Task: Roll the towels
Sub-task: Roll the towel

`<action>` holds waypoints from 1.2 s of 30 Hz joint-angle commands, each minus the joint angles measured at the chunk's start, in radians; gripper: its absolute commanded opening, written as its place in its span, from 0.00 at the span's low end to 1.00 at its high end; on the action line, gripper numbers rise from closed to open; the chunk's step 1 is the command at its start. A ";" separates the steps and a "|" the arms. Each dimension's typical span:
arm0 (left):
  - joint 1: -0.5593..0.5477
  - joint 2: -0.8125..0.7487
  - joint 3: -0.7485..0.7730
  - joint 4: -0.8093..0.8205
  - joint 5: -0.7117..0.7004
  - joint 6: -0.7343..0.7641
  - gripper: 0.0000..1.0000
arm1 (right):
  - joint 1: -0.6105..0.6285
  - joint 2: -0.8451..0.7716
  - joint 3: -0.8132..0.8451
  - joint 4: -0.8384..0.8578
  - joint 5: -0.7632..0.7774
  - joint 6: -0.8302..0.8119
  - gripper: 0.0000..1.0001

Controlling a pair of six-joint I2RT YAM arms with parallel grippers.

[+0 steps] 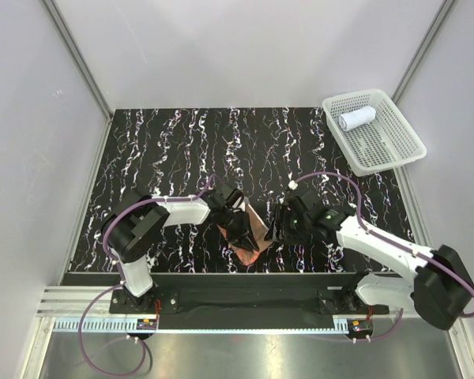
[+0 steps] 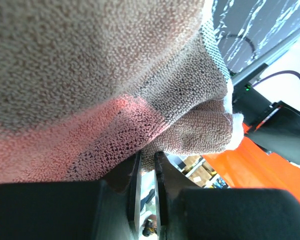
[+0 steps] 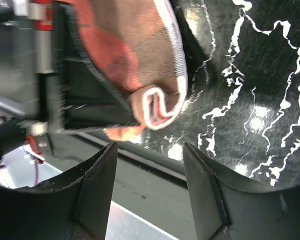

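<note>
At the near edge of the table (image 1: 182, 142), the left gripper (image 2: 147, 156) pinches 1 soft, limp orange-red towel (image 3: 135, 50). The right gripper (image 3: 150, 150) stands wide and empty, and the rolled end (image 3: 157, 107) looks the best hold.

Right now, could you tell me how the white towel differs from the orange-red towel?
The white towel is a finished roll; the orange-red towel is only curled at one end. The white towel lies in the basket; the orange-red towel is pinched in the left gripper, at the near side. Both are small cloths.
</note>
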 commanded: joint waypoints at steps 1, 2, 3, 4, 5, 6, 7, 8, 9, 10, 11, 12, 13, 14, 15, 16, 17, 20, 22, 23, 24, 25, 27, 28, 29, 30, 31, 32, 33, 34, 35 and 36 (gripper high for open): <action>0.009 -0.009 0.012 0.034 0.059 -0.017 0.01 | 0.012 0.065 -0.005 0.091 -0.008 0.010 0.62; 0.009 -0.009 0.011 0.034 0.057 -0.018 0.01 | 0.012 0.082 -0.004 0.099 -0.011 0.008 0.62; 0.011 -0.011 0.009 0.035 0.057 -0.015 0.01 | 0.012 0.108 -0.001 0.109 -0.010 0.008 0.63; 0.011 -0.012 0.005 0.034 0.057 -0.012 0.01 | 0.012 0.120 0.002 0.123 -0.009 0.007 0.62; 0.011 -0.011 0.000 0.040 0.059 -0.010 0.01 | 0.012 0.136 0.005 0.129 -0.006 0.008 0.63; 0.011 -0.012 -0.005 0.046 0.062 -0.012 0.01 | 0.012 0.162 0.012 0.136 -0.008 0.010 0.63; 0.011 -0.012 -0.009 0.052 0.065 -0.017 0.01 | 0.012 0.176 0.015 0.146 -0.008 0.010 0.63; 0.011 -0.012 -0.018 0.069 0.071 -0.020 0.01 | 0.012 0.191 0.018 0.154 -0.006 0.012 0.63; 0.011 -0.012 -0.026 0.081 0.075 -0.029 0.01 | 0.012 0.217 0.025 0.162 -0.011 0.012 0.63; 0.011 -0.012 -0.029 0.092 0.082 -0.032 0.02 | 0.012 0.229 0.025 0.177 -0.011 0.015 0.62; 0.011 -0.014 -0.035 0.104 0.088 -0.033 0.01 | 0.012 0.242 0.025 0.185 -0.011 0.012 0.61; 0.009 -0.015 -0.038 0.116 0.091 -0.040 0.01 | 0.012 0.265 0.026 0.192 -0.010 0.013 0.59; 0.011 -0.018 -0.043 0.124 0.095 -0.043 0.02 | 0.014 0.275 0.028 0.208 -0.005 0.012 0.58; 0.011 -0.021 -0.045 0.129 0.098 -0.040 0.02 | 0.013 0.288 0.037 0.217 -0.006 0.007 0.56; 0.011 -0.024 -0.045 0.130 0.100 -0.038 0.02 | 0.012 0.315 0.046 0.218 -0.008 -0.002 0.45; 0.011 -0.026 -0.045 0.133 0.102 -0.040 0.02 | 0.012 0.328 0.057 0.211 -0.008 -0.010 0.35; 0.011 -0.029 -0.049 0.138 0.108 -0.038 0.02 | 0.012 0.346 0.081 0.205 -0.008 -0.022 0.28; 0.014 -0.043 -0.061 0.152 0.114 -0.040 0.06 | 0.012 0.352 0.112 0.170 -0.013 -0.041 0.10; 0.015 -0.054 -0.072 0.138 0.105 -0.030 0.17 | 0.012 0.351 0.132 0.115 -0.003 -0.073 0.01; 0.017 -0.069 -0.075 0.126 0.086 -0.023 0.23 | 0.012 0.351 0.156 0.090 0.003 -0.083 0.00; 0.017 -0.078 -0.075 0.106 0.070 0.003 0.28 | 0.012 0.352 0.167 0.053 0.001 -0.106 0.00; 0.017 -0.102 -0.072 0.055 0.047 0.020 0.38 | 0.011 0.357 0.179 0.035 -0.003 -0.117 0.00; 0.015 -0.139 -0.051 -0.005 -0.051 0.087 0.47 | 0.011 0.372 0.215 -0.017 -0.035 -0.152 0.00; 0.012 -0.161 -0.037 -0.079 -0.094 0.117 0.51 | 0.012 0.381 0.227 -0.031 -0.048 -0.165 0.00; 0.008 -0.204 -0.023 -0.116 -0.197 0.181 0.57 | 0.012 0.401 0.250 -0.047 -0.060 -0.183 0.00; -0.009 -0.222 -0.008 -0.158 -0.260 0.213 0.59 | 0.011 0.410 0.261 -0.059 -0.083 -0.192 0.00; -0.023 -0.239 0.030 -0.240 -0.327 0.242 0.60 | 0.011 0.423 0.273 -0.080 -0.089 -0.203 0.00; -0.038 -0.267 0.043 -0.273 -0.454 0.268 0.61 | 0.011 0.435 0.294 -0.091 -0.094 -0.212 0.00; -0.054 -0.282 0.054 -0.296 -0.508 0.310 0.62 | 0.011 0.461 0.307 -0.102 -0.097 -0.229 0.00; -0.092 -0.296 0.061 -0.328 -0.559 0.321 0.62 | 0.011 0.473 0.319 -0.128 -0.100 -0.237 0.00; -0.109 -0.329 0.072 -0.339 -0.661 0.328 0.62 | 0.011 0.493 0.339 -0.137 -0.102 -0.246 0.00; -0.150 -0.348 0.075 -0.348 -0.719 0.336 0.62 | 0.011 0.501 0.345 -0.150 -0.109 -0.249 0.00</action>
